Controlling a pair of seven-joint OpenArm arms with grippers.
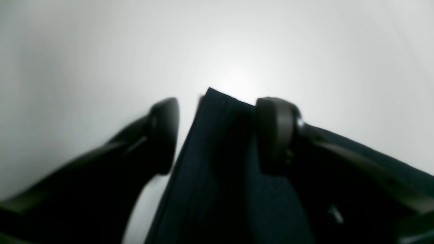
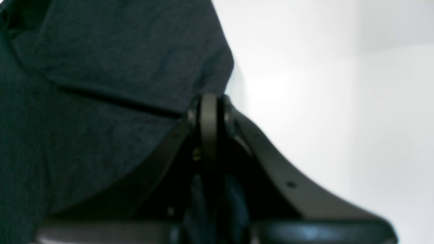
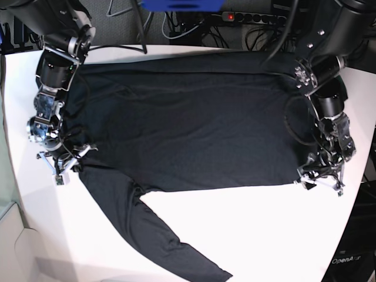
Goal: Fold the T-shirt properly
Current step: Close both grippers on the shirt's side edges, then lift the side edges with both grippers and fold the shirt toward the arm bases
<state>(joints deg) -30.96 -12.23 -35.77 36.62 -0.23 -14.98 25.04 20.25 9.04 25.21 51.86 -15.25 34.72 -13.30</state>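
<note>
T-shirt [image 3: 188, 129] spread flat across table [image 3: 252, 235], one sleeve trailing toward near edge. Thin, limp knit; pinch at hems. Left gripper [image 1: 217, 135] spread wide, cloth between jaws; right gripper [image 2: 208, 118] clamped on cloth.

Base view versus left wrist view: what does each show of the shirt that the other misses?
Only the base view shows the whole T-shirt spread on the white table, one long sleeve trailing toward the front edge, and both arms at its sides. Only the left wrist view shows the left pincer open, a folded fabric edge standing between its fingers. Both show the dark shirt on the white table.
</note>
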